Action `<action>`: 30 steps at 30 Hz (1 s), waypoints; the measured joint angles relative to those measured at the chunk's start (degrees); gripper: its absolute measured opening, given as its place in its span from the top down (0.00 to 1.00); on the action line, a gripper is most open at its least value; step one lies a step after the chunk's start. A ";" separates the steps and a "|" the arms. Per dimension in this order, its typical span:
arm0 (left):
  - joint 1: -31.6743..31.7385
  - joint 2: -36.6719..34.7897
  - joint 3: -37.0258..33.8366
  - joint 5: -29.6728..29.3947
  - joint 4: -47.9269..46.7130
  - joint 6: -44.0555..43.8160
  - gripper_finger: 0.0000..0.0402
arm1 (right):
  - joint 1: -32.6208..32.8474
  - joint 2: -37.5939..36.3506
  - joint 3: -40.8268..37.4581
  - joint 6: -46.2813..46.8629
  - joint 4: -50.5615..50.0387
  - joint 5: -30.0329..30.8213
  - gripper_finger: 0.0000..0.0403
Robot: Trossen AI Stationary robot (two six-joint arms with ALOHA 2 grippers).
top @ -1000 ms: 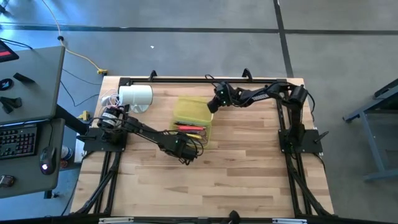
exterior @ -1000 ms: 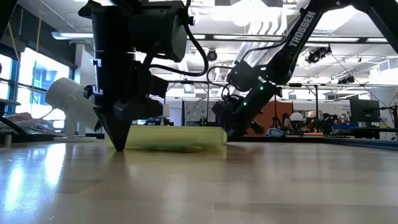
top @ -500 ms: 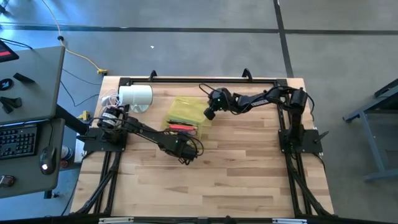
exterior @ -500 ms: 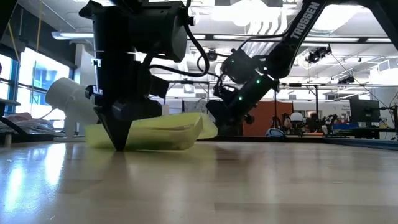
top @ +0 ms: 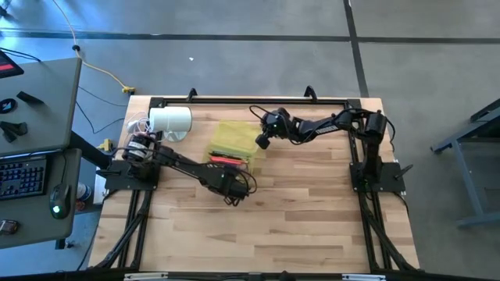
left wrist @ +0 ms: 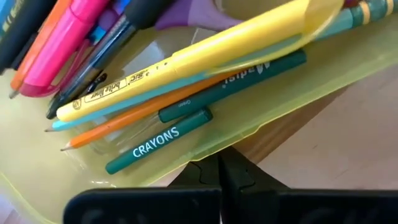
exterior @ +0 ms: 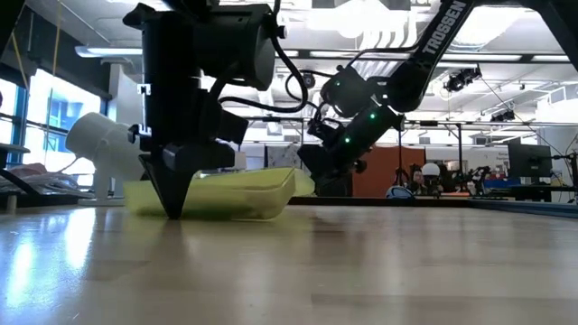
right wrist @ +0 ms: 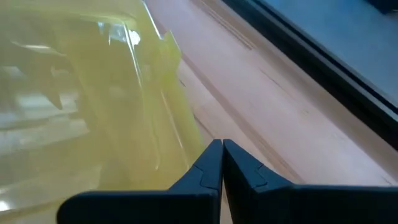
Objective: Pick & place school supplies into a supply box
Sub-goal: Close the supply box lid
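Observation:
The supply box (top: 233, 143), shallow and translucent yellow-green, lies slanted on the wooden table and holds the school supplies (left wrist: 155, 93): a yellow marker, pink, orange and green pens, a green crayon and something purple. My left gripper (top: 227, 186) is shut and points down at the box's near side, its tips at the tabletop (exterior: 172, 213). My right gripper (top: 262, 143) is shut at the box's right end, slanting down. The box rests on its bottom; in the low view its right end (exterior: 289, 179) sits a little higher. My left gripper stands with its shut fingertips (left wrist: 231, 174) against the outside of the box's near wall (left wrist: 205, 154). The fingers come from above, pointing down, with their tips at the table. My right gripper presses its shut fingers (right wrist: 214, 163) against the outside of the box's right end wall (right wrist: 180, 134). It comes slanting down from the table's far right. Nothing lies between the fingers.
A white cylinder (top: 170, 121) with cables lies at the table's far left, close to the box. A black frame rail (top: 250, 100) runs along the far edge. The near half of the table (top: 266, 226) is bare wood. A desk with a keyboard (top: 22, 178) stands off the left edge.
My right gripper has gone toward the table's left edge, risen a little and rolled, pushing the box's right end. The box has slid left and turned, and now lies slanted with that end a little raised. Most of this came in the first half second.

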 joint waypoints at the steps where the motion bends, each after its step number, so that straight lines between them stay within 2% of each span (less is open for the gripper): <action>1: -0.40 0.11 0.43 -0.04 -0.46 0.00 0.96 | 0.01 0.00 0.00 -0.02 0.33 -0.02 1.00; 7: -2.53 0.39 4.35 3.87 0.62 1.51 0.95 | 0.44 -0.04 0.02 -2.05 2.45 -0.66 1.00; 13: -2.68 0.26 7.28 3.32 -1.29 1.66 0.97 | 2.25 -0.04 0.02 -4.90 3.75 -0.03 1.00; 18: -2.70 0.23 7.30 3.34 -2.79 1.48 0.94 | 3.10 -0.05 0.02 -5.35 3.41 3.62 1.00; 23: -2.77 0.21 7.30 3.82 -3.92 0.61 0.95 | 1.71 -0.07 0.02 -0.78 1.25 -5.22 1.00; 30: -2.68 0.15 7.30 3.59 -3.90 0.61 0.94 | -0.07 -0.07 0.02 0.01 -2.24 -6.03 1.00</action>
